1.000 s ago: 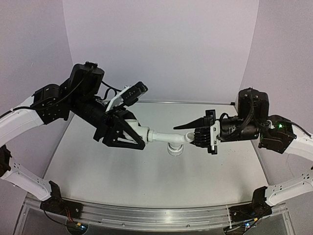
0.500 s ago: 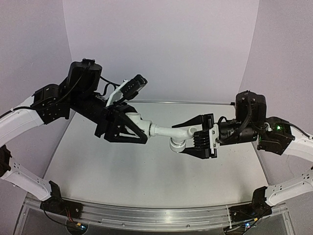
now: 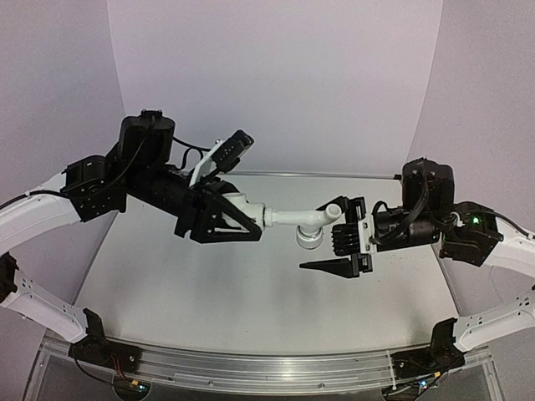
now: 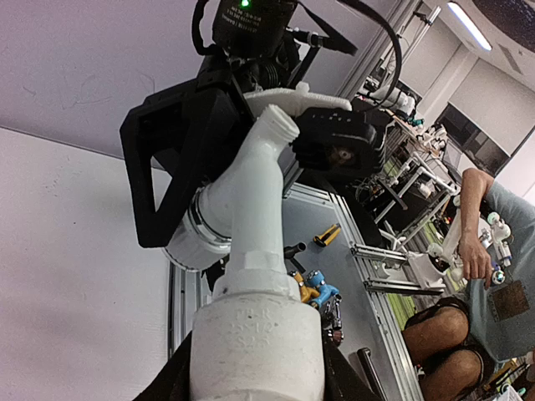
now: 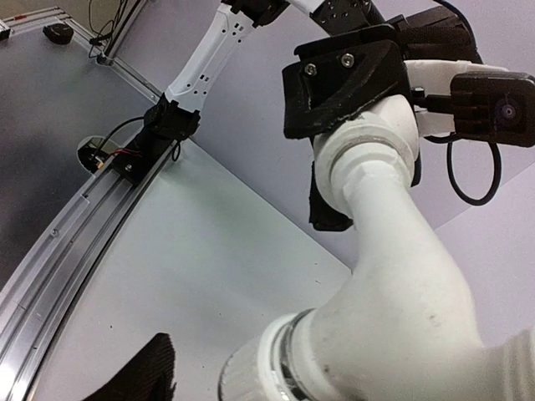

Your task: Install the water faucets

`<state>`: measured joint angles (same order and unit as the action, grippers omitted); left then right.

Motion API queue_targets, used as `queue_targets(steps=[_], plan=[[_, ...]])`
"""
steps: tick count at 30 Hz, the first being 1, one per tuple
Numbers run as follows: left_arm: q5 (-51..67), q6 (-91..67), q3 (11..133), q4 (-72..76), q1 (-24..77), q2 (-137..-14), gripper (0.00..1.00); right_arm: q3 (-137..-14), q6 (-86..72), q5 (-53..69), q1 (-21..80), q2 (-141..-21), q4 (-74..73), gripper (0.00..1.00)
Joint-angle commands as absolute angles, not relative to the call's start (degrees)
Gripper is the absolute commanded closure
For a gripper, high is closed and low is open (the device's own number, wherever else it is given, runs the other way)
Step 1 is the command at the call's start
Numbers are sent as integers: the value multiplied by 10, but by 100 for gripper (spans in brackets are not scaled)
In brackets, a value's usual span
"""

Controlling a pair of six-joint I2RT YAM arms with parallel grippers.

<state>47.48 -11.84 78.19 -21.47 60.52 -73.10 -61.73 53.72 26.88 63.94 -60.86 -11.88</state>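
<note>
The water faucet [image 3: 294, 218] hangs level above the table, a white tap with a bent spout and a ribbed round knob [image 3: 309, 241] pointing down. Its threaded end sits in a short white fitting [image 3: 242, 206], and my left gripper [image 3: 253, 219] is shut on that fitting. In the left wrist view the fitting [image 4: 256, 342] fills the space between my black fingers [image 4: 179, 381], with the tap [image 4: 251, 188] running away from it. My right gripper [image 3: 334, 237] is open, one finger above the spout end and one below, not touching. The right wrist view shows the tap [image 5: 399, 276], the knob [image 5: 255, 372] and one fingertip [image 5: 144, 374].
The grey table [image 3: 209, 284] lies under both arms, with a metal rail [image 3: 267, 372] along its near edge and purple walls behind and at the sides. Beyond the table, the left wrist view shows a work area with tools [image 4: 322, 238] and a seated person [image 4: 493, 276].
My right gripper has let go of the spout end and opened wide, its jaws still above and below. The left arm has shifted the tap slightly right.
</note>
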Motion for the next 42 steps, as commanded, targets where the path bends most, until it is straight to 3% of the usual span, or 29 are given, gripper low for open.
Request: queue_targets(steps=[1, 8, 12, 15, 42], plan=[[457, -137, 772, -121, 601, -689, 100, -609, 509, 287, 641, -602, -112, 27], [436, -144, 755, -97, 600, -678, 100, -601, 496, 293, 641, -594, -102, 30], [458, -151, 760, -90, 600, -687, 100, -606, 479, 273, 641, -601, -96, 16], [471, -154, 764, -89, 600, -694, 100, -603, 475, 263, 641, -602, -86, 14], [353, -162, 731, -41, 600, -694, 100, -619, 483, 352, 642, -581, -65, 38]])
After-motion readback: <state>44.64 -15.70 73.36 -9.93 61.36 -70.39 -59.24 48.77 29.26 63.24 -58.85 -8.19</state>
